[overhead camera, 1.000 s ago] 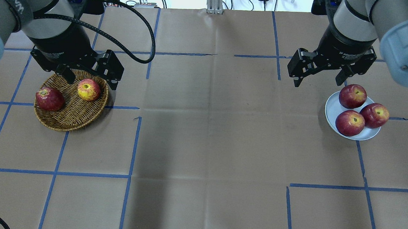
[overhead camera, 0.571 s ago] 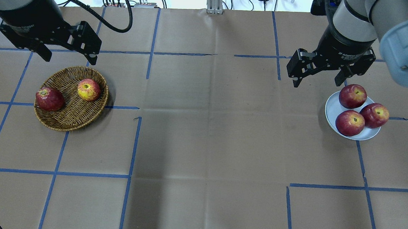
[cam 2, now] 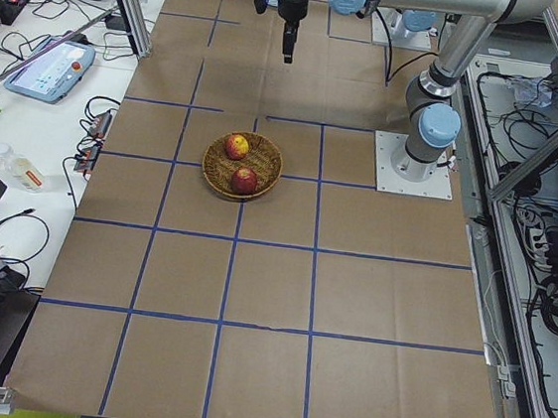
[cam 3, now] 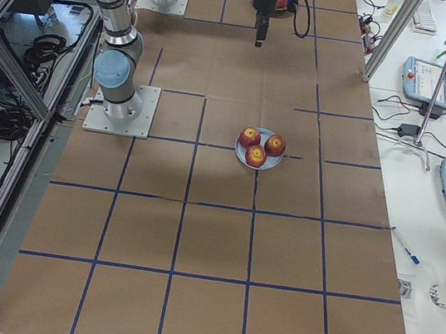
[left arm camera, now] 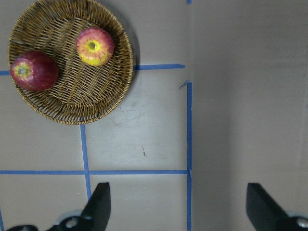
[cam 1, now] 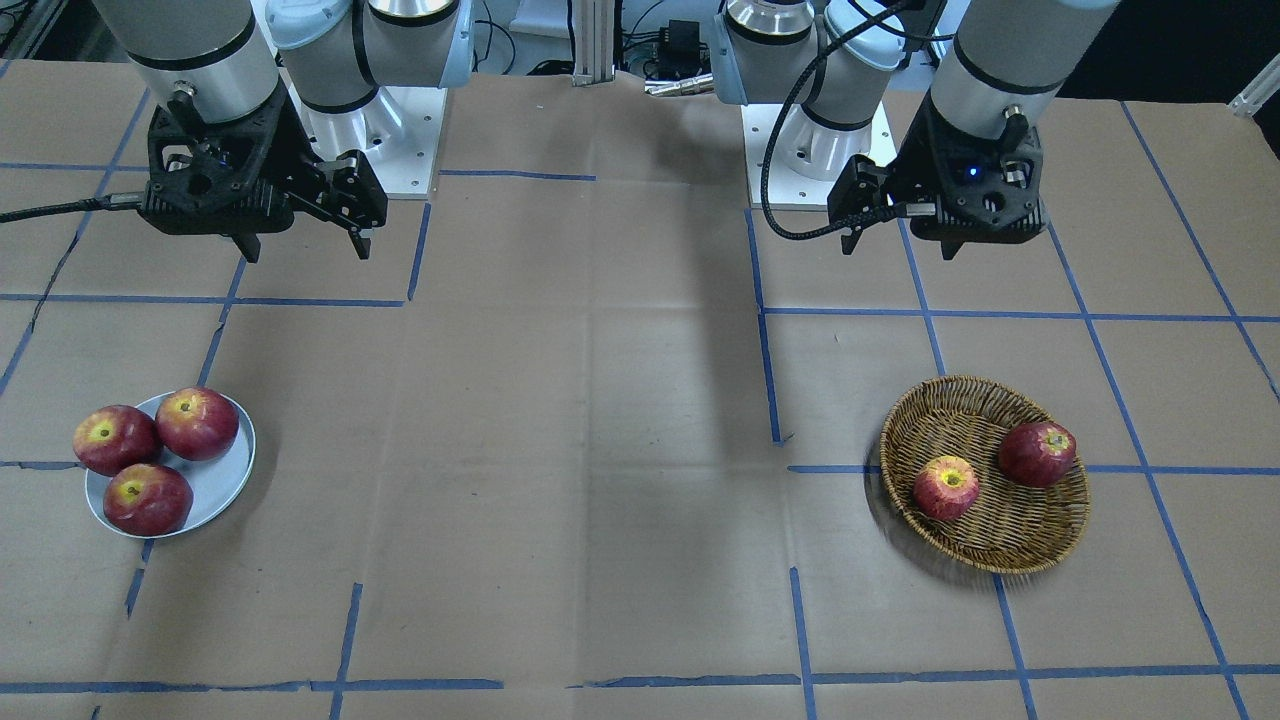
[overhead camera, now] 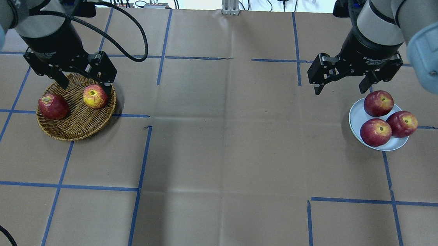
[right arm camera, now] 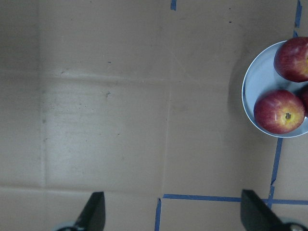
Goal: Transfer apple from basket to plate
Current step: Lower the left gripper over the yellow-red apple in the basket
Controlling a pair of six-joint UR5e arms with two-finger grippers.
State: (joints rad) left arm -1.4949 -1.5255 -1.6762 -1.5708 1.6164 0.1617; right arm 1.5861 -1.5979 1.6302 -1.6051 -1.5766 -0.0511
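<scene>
The apple [overhead camera: 95, 96], pinkish-red with a broad yellow stem patch, lies in the wicker basket [overhead camera: 74, 129] on the table's left side. It also shows in the front view [cam 1: 946, 487] and the left wrist view [left arm camera: 95, 46]. My left gripper [overhead camera: 86, 85] is open and empty. It hangs well above the table by the basket's rim and touches nothing. The pale blue-grey plate [overhead camera: 356, 116] at the right holds three dark red apples. My right gripper [overhead camera: 340, 89] is open and empty, raised just left of the plate [right arm camera: 260, 82].
A darker red apple [overhead camera: 53, 106] lies in the basket's left part, apart from the yellow-patched one. Brown paper with blue tape lines covers the table. Cables and a metal post stand along the far edge.
My left gripper pulled back a short way, then came back over the basket's far rim. The right gripper and all the apples have not moved.
</scene>
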